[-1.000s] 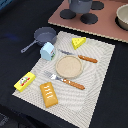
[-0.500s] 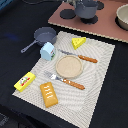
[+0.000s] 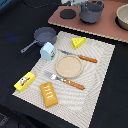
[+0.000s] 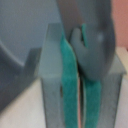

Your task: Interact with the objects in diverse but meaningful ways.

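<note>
Arm: we see the gripper (image 3: 75, 2) only as a cropped sliver at the exterior view's upper edge, far from the plate (image 3: 69, 66).
Jaws: the wrist view shows the green pads (image 4: 67, 75) pressed together, holding nothing.
Saucepan (image 3: 44, 35): beyond the plate; we judge its long handle could swing if nudged.
Bread block (image 3: 49, 94): nearer than the plate.
Box (image 3: 24, 81): at the mat's edge; a push could slide it off.
Carton (image 3: 48, 51): beside the plate; tall, may topple.
Cheese wedge (image 3: 78, 42): beyond the plate.
Hidden: the wrist view is too blurred to place.

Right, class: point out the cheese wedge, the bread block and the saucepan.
cheese wedge (image 3: 78, 42), exterior view, on its holed top face.
bread block (image 3: 49, 94), exterior view, on its scored top.
saucepan (image 3: 45, 35), exterior view, inside its round bowl.
</note>
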